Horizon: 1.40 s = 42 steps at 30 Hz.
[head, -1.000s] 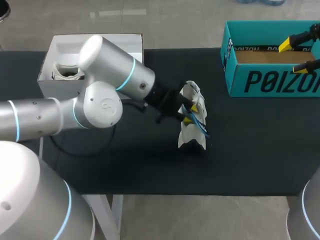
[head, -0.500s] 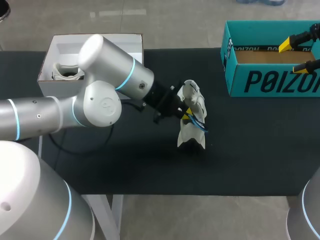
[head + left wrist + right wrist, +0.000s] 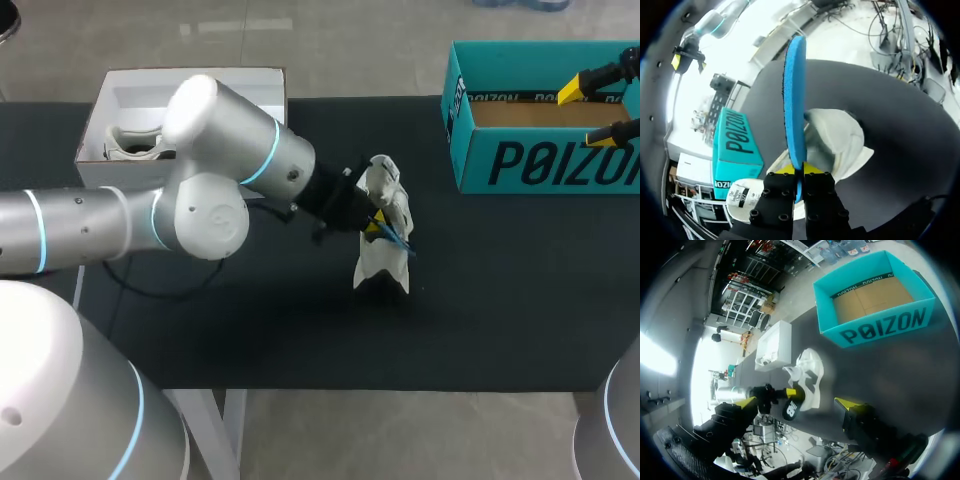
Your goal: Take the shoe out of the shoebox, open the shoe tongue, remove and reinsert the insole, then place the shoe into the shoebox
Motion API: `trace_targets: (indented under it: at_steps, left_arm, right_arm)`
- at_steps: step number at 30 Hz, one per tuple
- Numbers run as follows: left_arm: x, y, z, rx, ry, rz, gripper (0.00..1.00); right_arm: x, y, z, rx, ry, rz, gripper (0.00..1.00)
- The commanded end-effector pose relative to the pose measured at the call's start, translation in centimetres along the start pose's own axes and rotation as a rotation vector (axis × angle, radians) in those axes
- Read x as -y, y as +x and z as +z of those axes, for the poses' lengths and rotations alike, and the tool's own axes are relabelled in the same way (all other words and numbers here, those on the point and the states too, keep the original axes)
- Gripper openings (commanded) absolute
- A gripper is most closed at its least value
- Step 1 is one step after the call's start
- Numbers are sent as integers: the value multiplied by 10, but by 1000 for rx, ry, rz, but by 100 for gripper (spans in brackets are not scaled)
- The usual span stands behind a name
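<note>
Shoe (image 3: 383,240) stands unboxed on the table (image 3: 300,340), so removal is judged done. At the shoe's opening, left gripper (image 3: 799,172) has its fingers pinched on the blue insole (image 3: 795,95), which rises edge-on above the shoe. Whether the insole is leaving or re-entering cannot be told. Seating and boxing appear outstanding. Beyond the shoe and to its right, right gripper (image 3: 588,112) hangs over the teal shoebox (image 3: 500,165), fingers spread, holding nothing.

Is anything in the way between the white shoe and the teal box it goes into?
Nothing visible lies between the shoe and the open teal shoebox. Only the right gripper hangs open over the box.
</note>
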<state>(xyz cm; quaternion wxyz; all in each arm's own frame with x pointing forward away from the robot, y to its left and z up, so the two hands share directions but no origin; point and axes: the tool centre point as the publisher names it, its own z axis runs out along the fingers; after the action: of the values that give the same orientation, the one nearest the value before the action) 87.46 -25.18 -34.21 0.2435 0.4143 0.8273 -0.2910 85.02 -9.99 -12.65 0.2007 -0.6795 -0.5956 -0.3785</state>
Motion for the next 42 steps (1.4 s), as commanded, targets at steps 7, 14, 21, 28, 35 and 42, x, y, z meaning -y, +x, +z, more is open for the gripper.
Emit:
trace_targets:
  at_steps: [7, 14, 21, 28, 35, 42]
  left_arm:
    - [1, 16, 7, 64, -68, 13, 0]
    - [-14, 13, 14, 121, -120, -12, 0]
    - [-7, 15, 11, 131, -110, -28, 0]
    - [13, 13, -7, 126, -67, -7, 83]
    - [25, 9, -18, 125, -43, 19, 27]
    - [21, 8, -4, 81, -27, 24, 0]
  right_arm:
    - [1, 0, 0, 4, -2, 2, 100]
    - [1, 0, 0, 4, -2, 2, 100]
    - [1, 0, 0, 4, -2, 2, 100]
    - [1, 0, 0, 4, -2, 2, 100]
    - [1, 0, 0, 4, -2, 2, 100]
    - [1, 0, 0, 4, -2, 2, 100]
